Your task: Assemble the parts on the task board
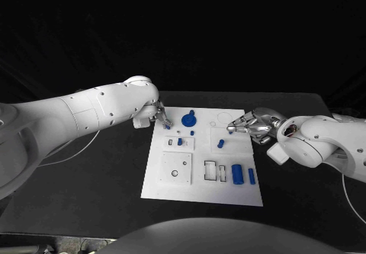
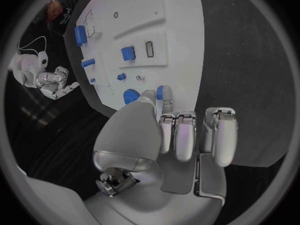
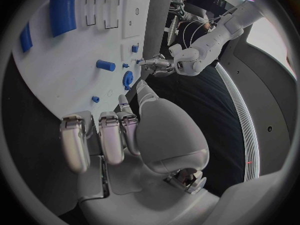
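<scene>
At the task board (image 1: 202,185) far-left corner, the left hand (image 1: 160,117) pinches a small blue part (image 2: 159,92) w/ its fingertips. Mid-board lie the round blue part (image 1: 189,120) and other parts; the right hand (image 1: 248,124) at the far-right edge has fingers curled in, holding nothing. Risk: that pinch looks slight, so a tilt could drop or jam the part.

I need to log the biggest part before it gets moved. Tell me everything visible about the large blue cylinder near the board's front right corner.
The large blue cylinder is a smooth, rounded, plastic-looking piece lying on its side on the white task board, lengthwise toward the robot. A slimmer blue pin lies just beside it, apart as far as can be told. Two empty rectangular slots sit on its other side. Neither hand touches it.
</scene>
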Robot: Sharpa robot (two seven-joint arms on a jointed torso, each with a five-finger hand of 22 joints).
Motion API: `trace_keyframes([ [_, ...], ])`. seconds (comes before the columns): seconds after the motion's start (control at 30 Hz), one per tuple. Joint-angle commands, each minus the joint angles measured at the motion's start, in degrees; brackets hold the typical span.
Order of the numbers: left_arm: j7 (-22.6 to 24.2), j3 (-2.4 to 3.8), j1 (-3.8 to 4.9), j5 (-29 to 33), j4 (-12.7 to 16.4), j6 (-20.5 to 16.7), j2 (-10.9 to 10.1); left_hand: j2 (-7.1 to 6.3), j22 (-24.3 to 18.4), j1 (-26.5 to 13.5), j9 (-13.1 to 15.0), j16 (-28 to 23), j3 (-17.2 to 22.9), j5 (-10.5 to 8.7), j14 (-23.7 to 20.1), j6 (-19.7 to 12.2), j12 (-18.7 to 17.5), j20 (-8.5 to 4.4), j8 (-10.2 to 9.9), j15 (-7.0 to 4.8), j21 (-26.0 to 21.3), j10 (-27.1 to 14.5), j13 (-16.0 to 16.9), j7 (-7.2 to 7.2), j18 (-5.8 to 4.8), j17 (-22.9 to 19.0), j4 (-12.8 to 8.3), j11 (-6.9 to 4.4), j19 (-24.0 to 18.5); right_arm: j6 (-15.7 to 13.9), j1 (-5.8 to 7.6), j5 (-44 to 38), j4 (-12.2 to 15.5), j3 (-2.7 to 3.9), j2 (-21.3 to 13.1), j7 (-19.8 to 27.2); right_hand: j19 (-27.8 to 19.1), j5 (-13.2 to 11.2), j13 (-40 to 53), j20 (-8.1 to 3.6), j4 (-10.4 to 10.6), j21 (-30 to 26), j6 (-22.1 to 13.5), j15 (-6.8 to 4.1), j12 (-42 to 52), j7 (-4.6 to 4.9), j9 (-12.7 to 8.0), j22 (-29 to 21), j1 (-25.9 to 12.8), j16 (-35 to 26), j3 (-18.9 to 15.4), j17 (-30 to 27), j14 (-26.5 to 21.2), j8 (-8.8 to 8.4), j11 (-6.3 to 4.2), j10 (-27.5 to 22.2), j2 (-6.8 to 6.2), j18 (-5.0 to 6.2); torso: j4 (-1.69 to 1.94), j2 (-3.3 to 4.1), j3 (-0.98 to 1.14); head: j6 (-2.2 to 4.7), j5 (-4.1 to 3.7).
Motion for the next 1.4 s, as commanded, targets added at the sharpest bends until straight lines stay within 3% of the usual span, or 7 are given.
trace_keyframes([
  [0.03, 2.15, 0.02, 0.01, 0.78, 0.41, -1.65, -0.25, 0.51, 15.09, 1.96, 0.08, 0.15, 0.8, 0.38, 6.07, 0.53, -0.38, -0.46, -0.22, -0.37, 0.14, 6.08, 14.83, 0.04, -0.42, 15.06, -0.08, -0.24, 6.13, 0.57, -0.04, -0.16, 0.05, -0.01, -0.03, -0.05, 6.0, 0.21, 14.95, 0.34, -0.18, 0.26, -0.28, 0.18, -0.29, -0.16, -0.05, 15.07, 0.39, 0.23, -0.24, 15.1, 5.98, 0.25, 0.26, 6.18, 0.17, -0.81, 0.02, 0.01, -0.01, 0.01, -0.1],
  [0.37, 3.42, 0.16, 0.32, 0.68, 4.13, -5.45, -3.37, -0.76, 15.09, 2.26, 0.16, 0.15, 1.2, 0.26, 6.07, 1.03, -0.38, -0.46, -0.17, -0.36, 0.14, 6.08, 14.83, 0.04, -0.42, 15.06, -0.03, -0.22, 6.13, 0.34, -0.04, -0.18, -0.14, -0.01, -0.03, -0.04, 6.0, 0.43, 14.95, 0.34, -0.22, 0.26, -0.27, 0.19, -0.29, -0.16, -0.05, 15.07, 0.45, 0.23, -0.26, 15.1, 5.98, 0.27, 0.26, 6.18, 0.19, -0.81, 0.08, -0.02, 0.01, 0.01, -0.31],
  [0.57, 3.22, 0.26, 1.38, 1.9, 9.72, -6.49, -7.12, -1.9, 15.09, 2.61, 0.19, 0.15, 1.39, 0.26, 6.07, 1.43, -0.38, -0.49, -0.2, -0.39, 0.14, 6.08, 14.83, -0.1, -0.42, 15.06, -0.09, -0.33, 6.13, 0.23, -0.04, -0.18, -0.12, -0.01, -0.04, -0.12, 6.0, 0.43, 14.95, 0.34, -0.22, 0.26, -0.27, 0.19, -0.29, -0.16, -0.05, 15.07, 0.45, 0.23, -0.26, 15.1, 5.98, 0.27, 0.26, 6.18, 0.19, -0.81, 0.03, 0.01, 0.06, 0.01, -0.12],
  [0.8, 0.52, 0.12, 1.87, 5.65, 15.38, -4.31, -10.33, -2.18, 15.09, 2.64, 0.19, 0.15, 1.4, 0.26, 6.07, 1.52, -0.38, -0.49, -0.21, -0.4, 0.14, 6.08, 14.83, -0.12, -0.42, 15.06, -0.06, -0.35, 6.13, -0.18, -0.05, -0.18, -0.13, -0.01, -0.03, -0.11, 6.0, 0.48, 14.95, 0.34, -0.24, 0.26, -0.26, 0.19, -0.29, -0.17, -0.05, 15.07, 0.47, 0.23, -0.26, 15.1, 5.98, 0.28, 0.26, 6.18, 0.18, -0.81, 0.06, 0.01, 0.01, 0.01, 0.0],
  [1.07, -0.78, 0.01, 1.94, 6.61, 17.84, -2.57, -11.26, -2.14, 15.09, 2.78, 0.18, 0.15, 1.58, 0.31, 6.07, 1.58, -0.38, -0.5, -0.24, -0.41, 0.14, 6.08, 14.83, -0.15, -0.42, 15.06, -0.07, -0.38, 6.13, -0.23, -0.05, -0.18, -0.22, -0.01, 0.09, -0.04, 6.0, 0.48, 14.95, 0.34, -0.24, 0.26, -0.26, 0.19, -0.29, -0.17, -0.05, 15.07, 0.47, 0.23, -0.26, 15.1, 5.98, 0.28, 0.26, 6.18, 0.18, -0.81, -0.04, 0.01, -0.03, 0.01, 0.12],
  [1.4, -1.21, -0.29, 1.8, 6.76, 17.62, -0.31, -10.3, -2.03, 15.09, 2.93, 0.17, 0.15, 1.84, 0.36, 6.07, 1.65, -0.38, -0.51, -0.29, -0.42, 0.14, 6.08, 14.83, -0.15, -0.42, 15.06, -0.04, -0.4, 6.13, -0.19, -0.05, -0.18, -0.19, -0.01, 0.08, -0.01, 6.0, 0.54, 14.95, 0.34, -0.25, 0.26, -0.26, 0.19, -0.29, -0.17, -0.05, 15.07, 0.49, 0.23, -0.28, 15.1, 5.98, 0.29, 0.26, 6.18, 0.18, -0.81, -0.02, 0.09, -0.01, 0.01, 0.16],
])
